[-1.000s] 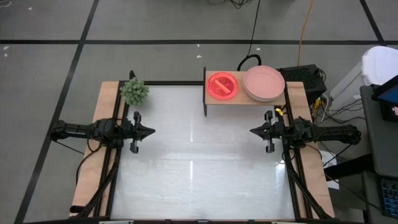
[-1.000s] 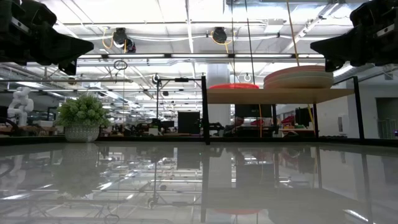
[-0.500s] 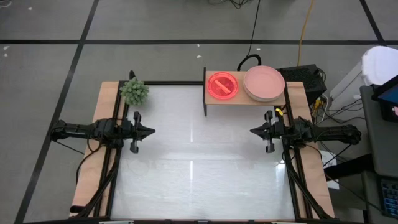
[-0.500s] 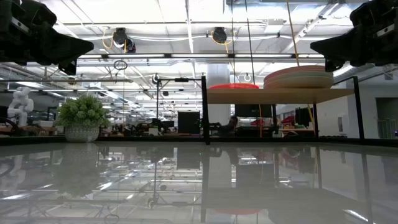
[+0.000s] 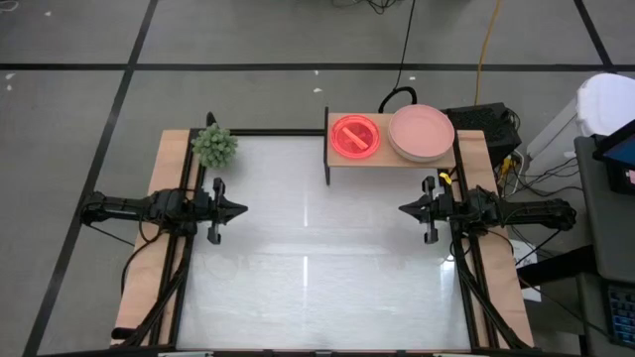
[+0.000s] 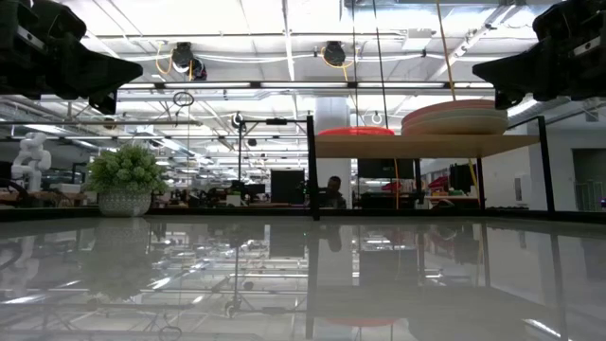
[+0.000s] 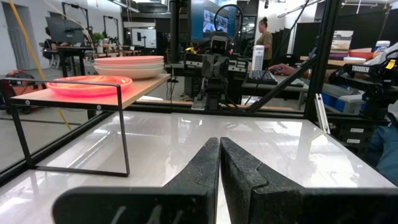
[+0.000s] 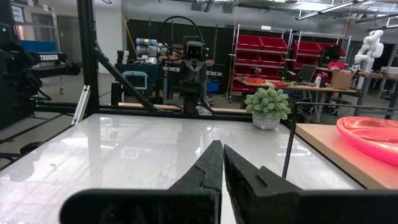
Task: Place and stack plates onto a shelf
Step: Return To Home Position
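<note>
The translucent neon orange plates and larger matte salmon-pink plates lie stacked on the small wood-topped shelf, just beyond the right gripper, which, like the left gripper, hangs closed and empty.

We see large matte salmon-and-beige plates stacked beside low neon orange plates on the dark-framed wood-topped shelf.

We see a glossy white tabletop mirroring the ceiling lights, edged in bare light wood. Ahead of the left gripper's matt black plastic jaws, the small shelf has a smooth pale wood top on thin dark metal supports. The translucent neon orange-pink plates look like glossy plastic, the larger salmon and beige plates matt.
</note>
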`<control>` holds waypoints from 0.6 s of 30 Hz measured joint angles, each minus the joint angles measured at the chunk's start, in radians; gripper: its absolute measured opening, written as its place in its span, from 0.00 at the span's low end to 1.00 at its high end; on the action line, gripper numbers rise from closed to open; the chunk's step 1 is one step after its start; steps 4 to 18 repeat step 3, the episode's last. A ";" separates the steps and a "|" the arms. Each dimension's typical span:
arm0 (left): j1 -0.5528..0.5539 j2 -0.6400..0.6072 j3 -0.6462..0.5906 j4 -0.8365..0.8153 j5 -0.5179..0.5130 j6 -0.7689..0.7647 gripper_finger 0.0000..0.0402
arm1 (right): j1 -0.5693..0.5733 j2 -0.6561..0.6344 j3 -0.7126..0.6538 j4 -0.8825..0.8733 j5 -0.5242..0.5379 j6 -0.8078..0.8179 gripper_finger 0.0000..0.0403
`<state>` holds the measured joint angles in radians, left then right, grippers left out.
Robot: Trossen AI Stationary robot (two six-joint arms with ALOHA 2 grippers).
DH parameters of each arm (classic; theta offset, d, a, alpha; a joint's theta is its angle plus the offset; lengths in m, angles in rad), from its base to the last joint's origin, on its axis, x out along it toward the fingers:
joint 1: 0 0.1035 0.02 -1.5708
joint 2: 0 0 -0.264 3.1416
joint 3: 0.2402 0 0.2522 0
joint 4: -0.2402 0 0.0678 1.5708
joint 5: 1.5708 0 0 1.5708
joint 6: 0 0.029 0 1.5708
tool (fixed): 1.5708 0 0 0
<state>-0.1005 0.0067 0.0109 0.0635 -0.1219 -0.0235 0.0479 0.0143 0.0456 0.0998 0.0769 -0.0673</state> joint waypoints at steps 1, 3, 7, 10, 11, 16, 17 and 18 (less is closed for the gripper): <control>0.000 0.000 0.000 0.000 0.000 0.000 0.05 | 0.000 0.000 0.000 0.000 0.000 0.000 0.00; 0.000 0.000 0.000 0.000 0.000 0.000 0.05 | 0.000 0.000 0.000 0.000 0.000 0.000 0.00; 0.000 0.000 0.000 0.000 0.000 0.000 0.05 | 0.000 0.000 0.000 0.000 0.000 0.000 0.00; 0.000 0.000 0.000 0.000 0.000 0.000 0.05 | 0.000 0.000 0.000 0.000 0.000 0.000 0.00; 0.000 0.000 0.000 0.000 0.000 0.000 0.05 | 0.000 0.000 0.000 0.000 0.000 0.000 0.00; 0.000 0.000 0.000 0.000 0.000 0.000 0.05 | 0.000 0.000 0.000 0.000 0.000 0.000 0.00; 0.000 0.000 0.000 0.000 0.000 0.000 0.05 | 0.000 0.000 0.000 0.000 0.000 0.000 0.00; 0.000 0.000 0.000 0.000 0.000 0.000 0.05 | 0.000 0.000 0.000 0.000 0.000 0.000 0.00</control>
